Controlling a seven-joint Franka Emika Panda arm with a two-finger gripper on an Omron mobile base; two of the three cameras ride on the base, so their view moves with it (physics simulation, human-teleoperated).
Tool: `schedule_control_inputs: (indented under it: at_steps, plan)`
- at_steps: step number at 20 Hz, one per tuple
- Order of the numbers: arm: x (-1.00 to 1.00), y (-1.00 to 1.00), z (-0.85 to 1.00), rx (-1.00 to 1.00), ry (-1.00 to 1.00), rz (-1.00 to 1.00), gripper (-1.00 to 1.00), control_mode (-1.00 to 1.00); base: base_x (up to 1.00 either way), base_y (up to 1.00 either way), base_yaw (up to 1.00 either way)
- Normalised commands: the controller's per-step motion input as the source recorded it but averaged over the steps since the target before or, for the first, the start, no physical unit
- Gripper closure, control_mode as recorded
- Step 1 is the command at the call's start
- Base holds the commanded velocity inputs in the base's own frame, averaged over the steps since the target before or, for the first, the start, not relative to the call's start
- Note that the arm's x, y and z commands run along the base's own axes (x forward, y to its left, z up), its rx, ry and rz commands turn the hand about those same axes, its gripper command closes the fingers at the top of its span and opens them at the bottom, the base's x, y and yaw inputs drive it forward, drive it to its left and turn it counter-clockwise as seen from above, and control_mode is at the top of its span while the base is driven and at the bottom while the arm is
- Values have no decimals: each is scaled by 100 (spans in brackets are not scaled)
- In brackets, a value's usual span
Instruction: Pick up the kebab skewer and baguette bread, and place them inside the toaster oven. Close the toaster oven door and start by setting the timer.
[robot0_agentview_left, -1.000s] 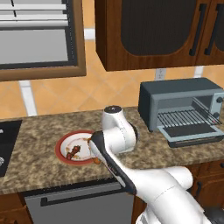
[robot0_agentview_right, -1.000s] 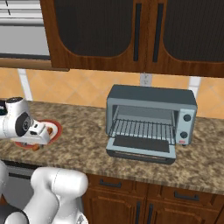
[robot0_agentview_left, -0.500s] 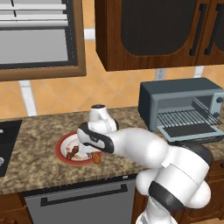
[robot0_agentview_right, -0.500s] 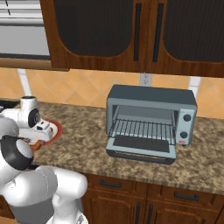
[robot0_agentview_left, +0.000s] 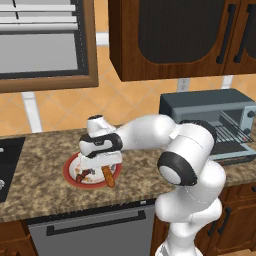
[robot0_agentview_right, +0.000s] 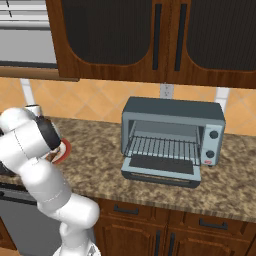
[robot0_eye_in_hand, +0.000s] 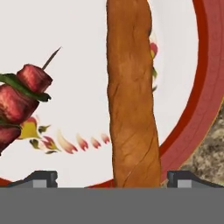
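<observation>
Swung low over the plate (robot0_agentview_left: 72, 172) since before, gripper (robot0_eye_in_hand: 111, 179) wide open around the baguette bread (robot0_eye_in_hand: 131, 92), ready to squeeze next.

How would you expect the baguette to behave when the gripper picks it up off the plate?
The baguette looks like a firm, straight loaf, so it is probably stiff. Its rounded sides could let it roll on the plate. The open gripper straddles it near the middle, so it should lift fairly level.

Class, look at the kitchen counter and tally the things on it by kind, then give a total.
Breads: 1, the baguette
Skewers: 1, the kebab
Plates: 1, red-rimmed
Ovens: 1, the toaster oven, door open
Total: 4
</observation>
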Motion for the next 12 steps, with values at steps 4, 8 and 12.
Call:
schedule_control_inputs:
  at_steps: [4, 8, 12]
  plan:
    - [14, 0, -21, -9, 0, 0, -100, -100, 0, 0, 0]
    - [6, -1, -21, -5, 0, 0, -100, -100, 0, 0, 0]
    - [0, -3, -8, -1, 0, 0, -100, -100, 0, 0, 0]
